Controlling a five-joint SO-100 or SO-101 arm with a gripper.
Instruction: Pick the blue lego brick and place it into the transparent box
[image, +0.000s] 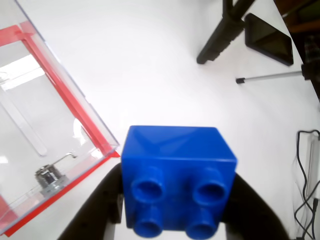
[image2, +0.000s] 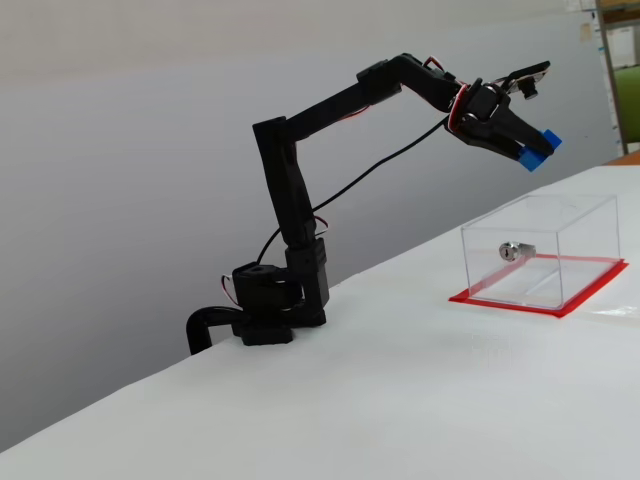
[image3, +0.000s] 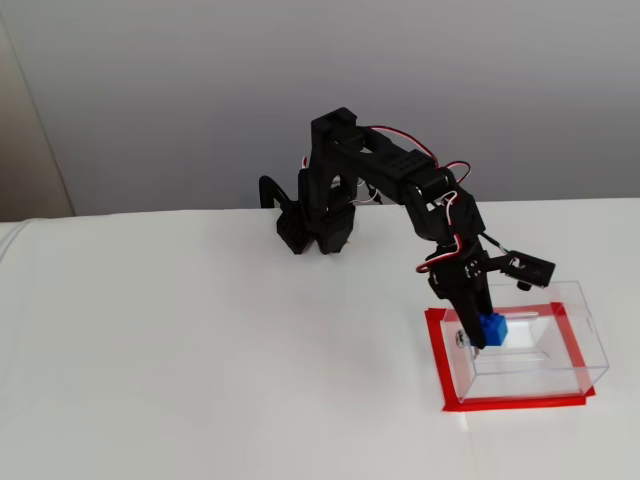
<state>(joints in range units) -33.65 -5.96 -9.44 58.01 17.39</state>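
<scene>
My gripper (image: 177, 210) is shut on the blue lego brick (image: 177, 175), which fills the lower middle of the wrist view with its studs facing the camera. In a fixed view the gripper (image2: 528, 152) holds the brick (image2: 537, 150) high above the table, over the left part of the transparent box (image2: 540, 250). In another fixed view the brick (image3: 491, 329) hangs over the box's left end (image3: 530, 345). The box has a red base edge (image: 75, 107) and a silver lock (image: 48, 177).
In the wrist view a black stand leg (image: 220, 37), a dark phone-like slab (image: 270, 39) and a thin metal rod (image: 270, 76) lie at the far right, with cables (image: 306, 185) at the right edge. The arm's base (image2: 270, 310) stands near the table's back edge.
</scene>
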